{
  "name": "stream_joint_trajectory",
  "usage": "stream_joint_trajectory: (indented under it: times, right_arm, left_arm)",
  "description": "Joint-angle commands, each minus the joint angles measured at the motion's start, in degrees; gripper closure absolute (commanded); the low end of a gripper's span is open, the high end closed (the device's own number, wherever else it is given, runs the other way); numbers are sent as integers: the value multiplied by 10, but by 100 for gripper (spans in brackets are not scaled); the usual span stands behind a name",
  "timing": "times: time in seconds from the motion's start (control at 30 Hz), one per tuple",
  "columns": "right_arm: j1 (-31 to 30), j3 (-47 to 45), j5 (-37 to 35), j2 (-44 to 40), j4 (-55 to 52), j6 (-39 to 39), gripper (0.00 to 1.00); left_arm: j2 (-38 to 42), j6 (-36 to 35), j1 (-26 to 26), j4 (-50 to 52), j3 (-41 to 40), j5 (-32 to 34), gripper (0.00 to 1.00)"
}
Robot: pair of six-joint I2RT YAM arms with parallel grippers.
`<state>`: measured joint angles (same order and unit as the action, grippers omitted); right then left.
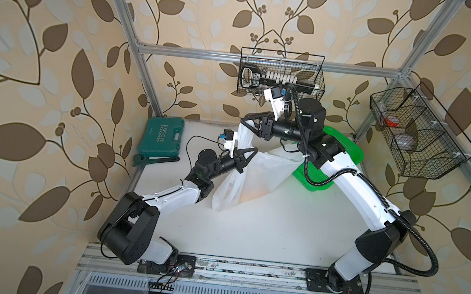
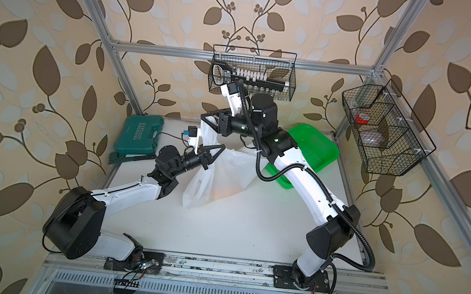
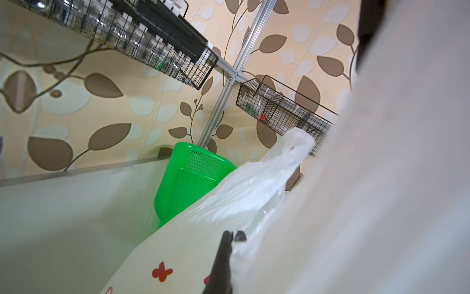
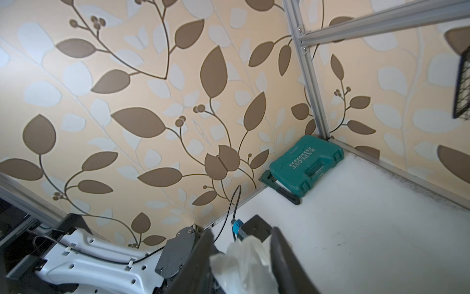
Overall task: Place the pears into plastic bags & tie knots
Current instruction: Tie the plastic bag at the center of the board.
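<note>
Top views, both: white plastic bag [image 1: 258, 170] lies on table [image 1: 249, 237], mid-way back, just beside green basket [image 1: 351, 153]. Left gripper [image 1: 253, 150] is pinched tight on bag's rim. Right gripper [image 1: 243, 122] sits further back w/ a handle strip hanging from it. Teal tool case [image 1: 164, 139] by left wall reads "EXPLOIT".

Left wrist: jaws closed on thin film. Red flower print [image 3: 162, 271] on bag side, no text legible.

Right wrist: jaws stand apart w/ bunched handle between them; can't tell if it's gripped. Case lid reads "EXPLOIT" beside a row of chevrons.
</note>
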<state>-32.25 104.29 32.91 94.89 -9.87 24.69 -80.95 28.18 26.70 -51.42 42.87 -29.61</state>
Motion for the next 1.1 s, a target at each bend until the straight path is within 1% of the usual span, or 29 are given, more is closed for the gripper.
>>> stream_joint_trajectory:
  times: [0.0,0.07,0.13,0.2,0.33,0.43,0.5,0.63,0.83,1.07]
  right_arm:
    - [79,-41,-55,-84,24,20,24]
    - [135,-100,-91,-141,-4,27,21]
    - [170,-166,-132,-199,-44,15,19]
    - [171,-227,-168,-249,-73,-14,15]
    - [167,-348,-172,-343,-69,-44,10]
    - [166,-399,-164,-390,-62,-60,8]
    - [166,-418,-169,-407,-72,-78,7]
    - [166,-452,-221,-410,-71,-97,7]
    - [166,-477,-194,-391,-31,-86,8]
    - [166,-467,-179,-369,-5,-81,10]
  left_arm:
    - [19,-3,6,35,15,-9,100]
    - [34,-13,6,60,17,-9,100]
    - [45,-19,5,71,14,-10,100]
    - [50,-20,4,78,14,-17,100]
    - [55,-19,4,85,12,-27,100]
    - [61,-19,4,91,8,-30,100]
    - [64,-22,4,98,9,-31,100]
    - [71,-23,4,103,8,-31,100]
    - [79,-28,4,113,11,-32,100]
    - [79,-29,4,114,11,-37,100]
